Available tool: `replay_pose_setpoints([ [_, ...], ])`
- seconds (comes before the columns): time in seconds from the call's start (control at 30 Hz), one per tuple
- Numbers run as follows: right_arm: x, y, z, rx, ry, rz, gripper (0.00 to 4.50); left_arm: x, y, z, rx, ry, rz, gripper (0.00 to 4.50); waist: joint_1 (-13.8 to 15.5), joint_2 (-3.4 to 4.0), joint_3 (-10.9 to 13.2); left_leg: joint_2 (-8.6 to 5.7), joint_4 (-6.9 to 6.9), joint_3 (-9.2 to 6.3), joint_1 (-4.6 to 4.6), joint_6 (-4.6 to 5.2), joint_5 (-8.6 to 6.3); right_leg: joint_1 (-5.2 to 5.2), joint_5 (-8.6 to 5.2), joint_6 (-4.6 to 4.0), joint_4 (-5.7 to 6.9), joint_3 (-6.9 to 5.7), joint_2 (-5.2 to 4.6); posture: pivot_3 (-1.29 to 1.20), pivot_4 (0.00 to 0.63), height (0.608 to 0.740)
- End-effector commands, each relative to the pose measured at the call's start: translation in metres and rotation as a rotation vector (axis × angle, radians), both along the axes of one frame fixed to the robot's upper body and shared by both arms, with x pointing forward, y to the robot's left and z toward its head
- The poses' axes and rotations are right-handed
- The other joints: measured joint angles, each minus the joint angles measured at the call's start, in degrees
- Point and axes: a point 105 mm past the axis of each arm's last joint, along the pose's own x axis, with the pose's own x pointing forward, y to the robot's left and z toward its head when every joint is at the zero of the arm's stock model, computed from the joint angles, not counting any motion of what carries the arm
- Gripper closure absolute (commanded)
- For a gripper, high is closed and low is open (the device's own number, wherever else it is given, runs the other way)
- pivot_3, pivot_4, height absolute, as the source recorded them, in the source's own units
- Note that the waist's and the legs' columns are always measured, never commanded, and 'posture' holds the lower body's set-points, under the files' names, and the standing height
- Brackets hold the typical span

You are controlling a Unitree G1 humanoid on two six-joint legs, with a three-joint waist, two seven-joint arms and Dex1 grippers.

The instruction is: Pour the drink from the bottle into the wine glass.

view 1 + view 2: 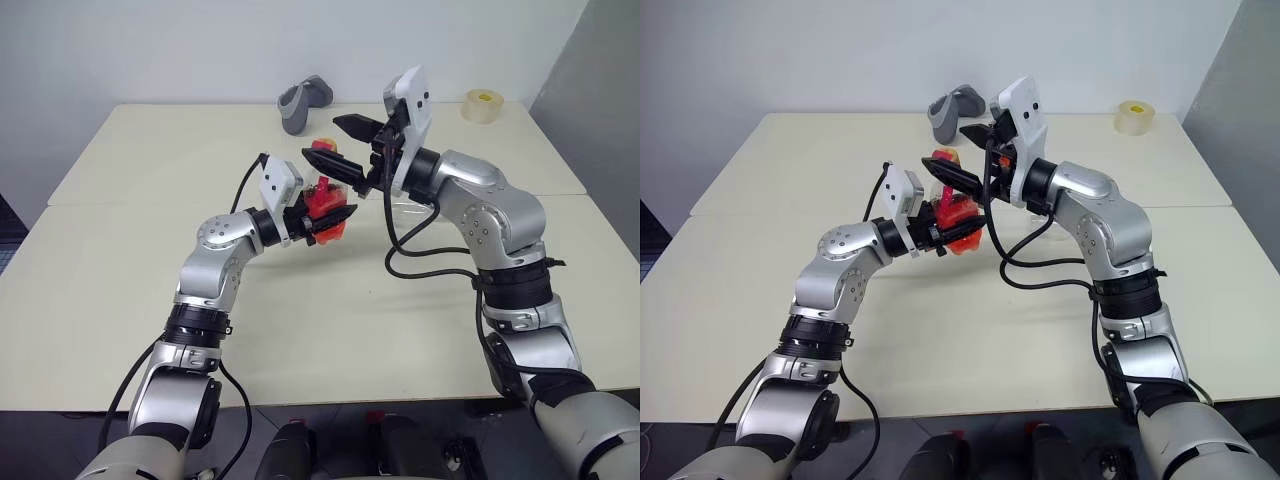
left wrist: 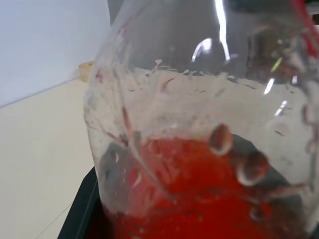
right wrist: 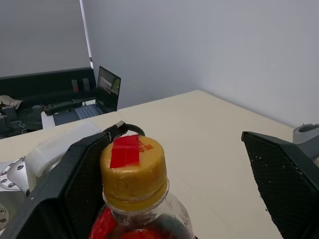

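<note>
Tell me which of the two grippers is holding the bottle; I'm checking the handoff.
The left gripper: its jaws are clamped on the bottle of red drink, while the right gripper stands open around the yellowish cap.

No text, brand or number can be read anywhere. The nearest thing is on the cap [image 3: 133,172], between the right claw's [image 3: 169,184] spread fingers: a strip of red tape [image 3: 125,151] with a few small red printed characters just beside it, too small to make out. The bottle [image 2: 209,149] in the left claw's grip shows no legible label.
</note>
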Motion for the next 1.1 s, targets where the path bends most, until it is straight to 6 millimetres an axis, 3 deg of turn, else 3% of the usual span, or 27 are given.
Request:
replay_pose_setpoints([
  [0.03, 0.0, -0.03, 0.008, 0.0, -0.038, -0.083, 0.03, -0.003, 0.002, 0.022, -0.011, -0.088, -0.006, 2.28, 0.0, 0.0, 0.0, 0.0, 0.0, 0.01, 0.0, 0.0, 0.0, 0.0, 0.0, 0.0, -0.01, 0.0, 0.0, 0.0, 0.15, 0.74],
  [0.2, -0.002, -0.061, -0.002, -0.049, -0.02, -0.157, 0.03, -0.003, 0.001, 0.021, -0.013, -0.086, -0.008, 2.28, 0.2, 0.0, 0.0, -0.01, 0.02, -0.02, -0.01, 0.03, -0.02, 0.05, 0.0, 0.0, -0.03, -0.03, -0.01, 0.0, 0.15, 0.74],
  [0.43, -0.007, -0.072, -0.005, -0.076, -0.011, -0.175, 0.03, -0.001, -0.004, 0.022, -0.019, -0.086, -0.023, 2.28, -0.3, 0.0, 0.0, 0.06, -0.04, 0.03, 0.02, 0.04, -0.02, 0.01, 0.0, 0.0, 0.01, 0.01, 0.05, 0.0, 0.15, 0.74],
  [0.7, -0.017, -0.063, 0.001, -0.019, 0.009, -0.107, 0.03, -0.001, -0.006, 0.022, -0.022, -0.09, -0.028, 2.28, 0.0, 0.0, 0.0, 0.04, 0.0, 0.03, 0.0, 0.06, -0.03, 0.03, 0.0, 0.0, -0.01, 0.01, 0.03, 0.0, 0.15, 0.74],
  [0.87, -0.024, -0.04, 0.02, 0.091, 0.025, -0.003, 0.03, -0.002, -0.006, 0.021, -0.024, -0.088, -0.026, 2.28, 0.0, 0.0, 0.0, 0.04, -0.01, 0.03, 0.01, 0.04, -0.02, 0.02, 0.0, 0.0, 0.01, 0.02, 0.03, 0.0, 0.15, 0.74],
  [1.1, -0.024, -0.015, 0.023, 0.102, 0.03, 0.072, 0.03, -0.001, -0.003, 0.02, -0.021, -0.087, -0.022, 2.28, 0.0, 0.0, 0.0, 0.03, 0.0, 0.01, 0.01, 0.02, -0.01, 0.03, 0.0, 0.0, -0.01, 0.0, 0.03, 0.0, 0.15, 0.74],
])
